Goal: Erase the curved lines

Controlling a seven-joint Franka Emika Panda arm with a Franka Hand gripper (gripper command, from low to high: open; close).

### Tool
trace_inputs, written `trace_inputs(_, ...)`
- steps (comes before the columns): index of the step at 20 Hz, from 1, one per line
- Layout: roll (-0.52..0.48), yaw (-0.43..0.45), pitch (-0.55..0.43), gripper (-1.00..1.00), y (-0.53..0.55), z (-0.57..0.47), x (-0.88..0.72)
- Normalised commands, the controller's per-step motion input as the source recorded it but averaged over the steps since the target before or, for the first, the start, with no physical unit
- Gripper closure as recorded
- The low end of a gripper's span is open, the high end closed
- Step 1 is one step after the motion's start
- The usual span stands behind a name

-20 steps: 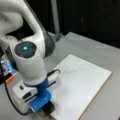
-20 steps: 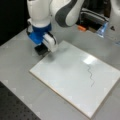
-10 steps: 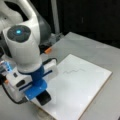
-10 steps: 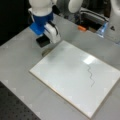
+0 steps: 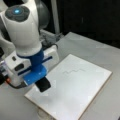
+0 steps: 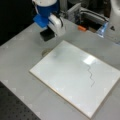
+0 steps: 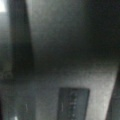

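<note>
- The grey table [image 6: 20, 52] carries a white board [image 6: 67, 80] lying flat near its middle.
- The gripper [image 6: 47, 35] hangs over the board's corner, in both front views (a black eraser block [image 5: 43, 84] at its tip); I cannot tell how the fingers stand.
- The curve lines [image 6: 90, 76] lie unerased near the board's far side, well apart from the gripper.

Arm poised above a corner of the white board

In both front views the white arm is seen bent downward, with the blue wrist section ending in the gripper [image 5: 43, 84] [image 6: 47, 35], which is fitted with a black block at its tip. The gripper is held above the white board's [image 5: 75, 95] [image 6: 67, 75] corner, apart from its surface. The fingers cannot be made out.
</note>
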Motion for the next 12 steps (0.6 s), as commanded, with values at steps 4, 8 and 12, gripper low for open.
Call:
trace_inputs(4,0.100,-0.253,-0.062,1.00,0.40,-0.06,-0.09)
trace_inputs(8,0.086,-0.239,-0.117,1.00,0.39,-0.09,-0.13)
trace_inputs(12,0.130,-0.234,-0.159,1.00,0.41,-0.16,-0.20)
